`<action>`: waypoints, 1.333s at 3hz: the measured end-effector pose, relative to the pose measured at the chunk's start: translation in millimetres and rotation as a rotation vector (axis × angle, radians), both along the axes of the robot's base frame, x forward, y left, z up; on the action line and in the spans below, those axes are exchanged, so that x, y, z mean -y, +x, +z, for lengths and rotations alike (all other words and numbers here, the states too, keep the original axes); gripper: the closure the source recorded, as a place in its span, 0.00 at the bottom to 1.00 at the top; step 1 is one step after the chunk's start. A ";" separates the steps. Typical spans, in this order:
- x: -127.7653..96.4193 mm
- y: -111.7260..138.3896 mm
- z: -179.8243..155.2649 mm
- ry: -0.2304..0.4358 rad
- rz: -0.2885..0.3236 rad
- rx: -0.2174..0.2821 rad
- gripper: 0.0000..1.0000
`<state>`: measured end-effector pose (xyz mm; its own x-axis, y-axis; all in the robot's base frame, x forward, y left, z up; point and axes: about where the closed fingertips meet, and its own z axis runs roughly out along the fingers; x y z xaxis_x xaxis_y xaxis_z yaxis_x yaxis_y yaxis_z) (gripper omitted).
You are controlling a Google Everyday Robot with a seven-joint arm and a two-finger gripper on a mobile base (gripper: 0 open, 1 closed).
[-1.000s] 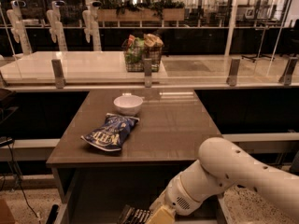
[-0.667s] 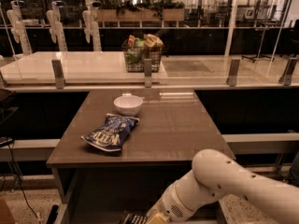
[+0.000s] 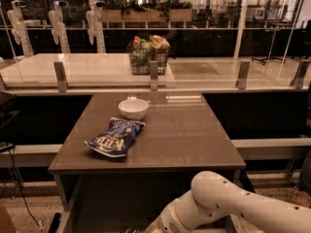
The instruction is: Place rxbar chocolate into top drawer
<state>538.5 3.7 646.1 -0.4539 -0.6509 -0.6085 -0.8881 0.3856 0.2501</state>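
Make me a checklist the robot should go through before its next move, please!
1. Top drawer pulled open: ok.
2. Arm reaching low in front of the table, over the drawer: ok.
3. Gripper at the arm's end, below the picture's bottom edge: cannot tell what it holds.
4. Rxbar chocolate inside the drawer: cannot tell, it is not visible.
5. Chip bag and bowl on the tabletop, away from the arm: ok.
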 end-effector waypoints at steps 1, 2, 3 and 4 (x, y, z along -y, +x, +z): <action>-10.6 4.4 -24.2 0.015 -0.011 -0.028 1.00; -21.4 7.0 -29.3 0.006 -0.019 -0.019 0.81; -23.6 6.2 -30.6 0.006 -0.016 -0.021 0.51; -24.7 5.5 -31.4 0.007 -0.013 -0.023 0.28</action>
